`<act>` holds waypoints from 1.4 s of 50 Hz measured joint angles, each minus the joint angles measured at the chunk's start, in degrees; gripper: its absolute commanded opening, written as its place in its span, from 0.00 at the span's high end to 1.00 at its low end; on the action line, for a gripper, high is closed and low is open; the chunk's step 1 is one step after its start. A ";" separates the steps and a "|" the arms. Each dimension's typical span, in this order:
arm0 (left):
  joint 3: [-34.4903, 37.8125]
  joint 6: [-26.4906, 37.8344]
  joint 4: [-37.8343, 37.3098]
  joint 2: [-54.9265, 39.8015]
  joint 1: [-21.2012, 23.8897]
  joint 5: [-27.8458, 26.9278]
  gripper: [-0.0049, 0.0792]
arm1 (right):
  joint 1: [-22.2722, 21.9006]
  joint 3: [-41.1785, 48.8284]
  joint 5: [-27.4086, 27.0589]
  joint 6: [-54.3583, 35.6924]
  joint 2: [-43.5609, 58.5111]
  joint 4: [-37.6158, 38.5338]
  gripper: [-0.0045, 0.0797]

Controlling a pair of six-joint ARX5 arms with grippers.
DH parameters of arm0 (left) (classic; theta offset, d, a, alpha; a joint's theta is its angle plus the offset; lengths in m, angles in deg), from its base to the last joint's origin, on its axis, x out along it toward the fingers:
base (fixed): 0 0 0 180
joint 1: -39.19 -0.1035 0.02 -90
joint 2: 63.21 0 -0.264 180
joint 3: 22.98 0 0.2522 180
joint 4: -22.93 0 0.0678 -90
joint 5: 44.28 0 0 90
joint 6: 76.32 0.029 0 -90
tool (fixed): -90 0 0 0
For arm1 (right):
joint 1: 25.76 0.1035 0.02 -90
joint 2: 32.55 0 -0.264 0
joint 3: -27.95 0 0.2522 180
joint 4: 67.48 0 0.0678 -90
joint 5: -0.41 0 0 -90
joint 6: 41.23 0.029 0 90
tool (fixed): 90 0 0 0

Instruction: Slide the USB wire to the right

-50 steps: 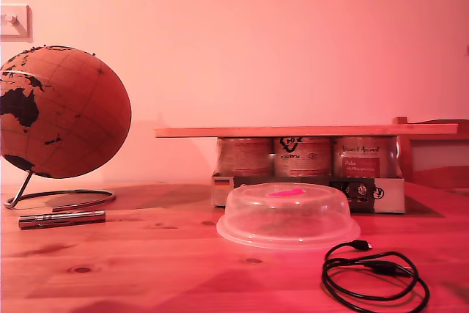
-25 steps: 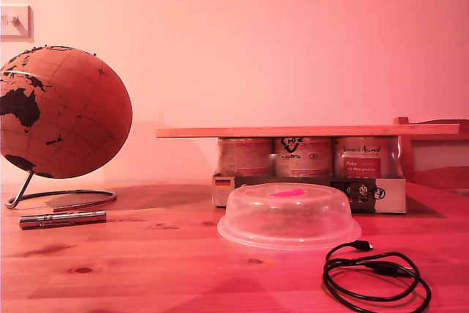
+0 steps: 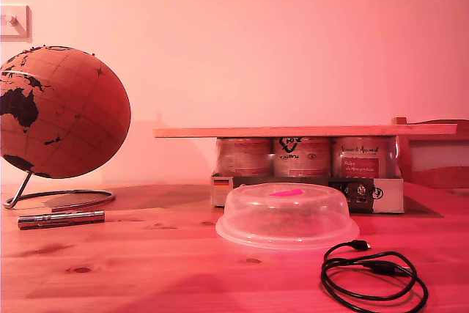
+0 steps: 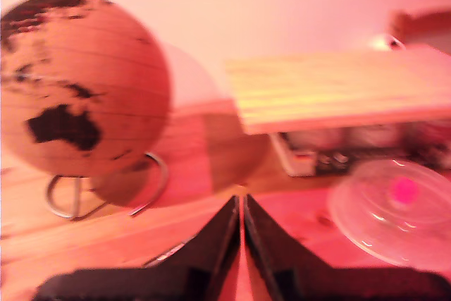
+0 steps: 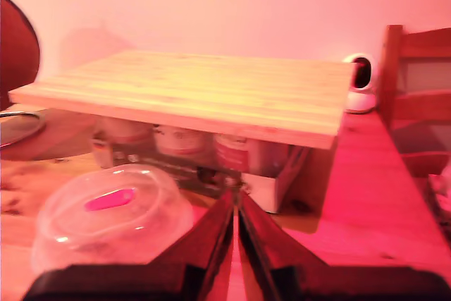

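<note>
Since the earlier frames nothing is seen to have moved in the exterior view: the USB wire (image 3: 374, 276) is coiled at the lower right of the frame, just beside the clear plastic dome (image 3: 287, 215). In the 2 wrist views, my first gripper (image 4: 241, 218) and my second gripper (image 5: 235, 211) are each shown narrowed to a slit with nothing held, above the wooden table (image 4: 113, 227).

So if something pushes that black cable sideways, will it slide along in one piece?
Probably not neatly. The USB wire lies in loose, untied loops, so it looks floppy and may bunch or stretch. It seems thin and light, so it should drag easily across the smooth wooden table.
</note>
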 measured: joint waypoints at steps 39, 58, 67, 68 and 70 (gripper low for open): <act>4.00 -2.19 7.61 0.31 -14.91 -9.27 0.97 | 0.00 0.00 1.64 -0.02 0.00 -1.66 0.96; 4.00 -2.21 8.83 0.33 -14.91 -10.08 0.97 | 0.00 0.00 1.64 -0.04 0.00 -13.68 0.96; 4.00 -2.21 8.83 0.33 -14.91 -10.14 0.97 | 0.00 0.00 1.64 -0.04 0.00 -19.61 0.96; 4.00 -2.21 8.83 0.33 -14.91 -10.14 0.97 | 0.00 0.00 1.64 -0.02 0.00 -20.24 0.96; 4.00 -2.21 8.83 0.33 -14.91 -10.14 0.97 | 0.00 0.00 1.64 -0.02 0.00 -21.38 0.96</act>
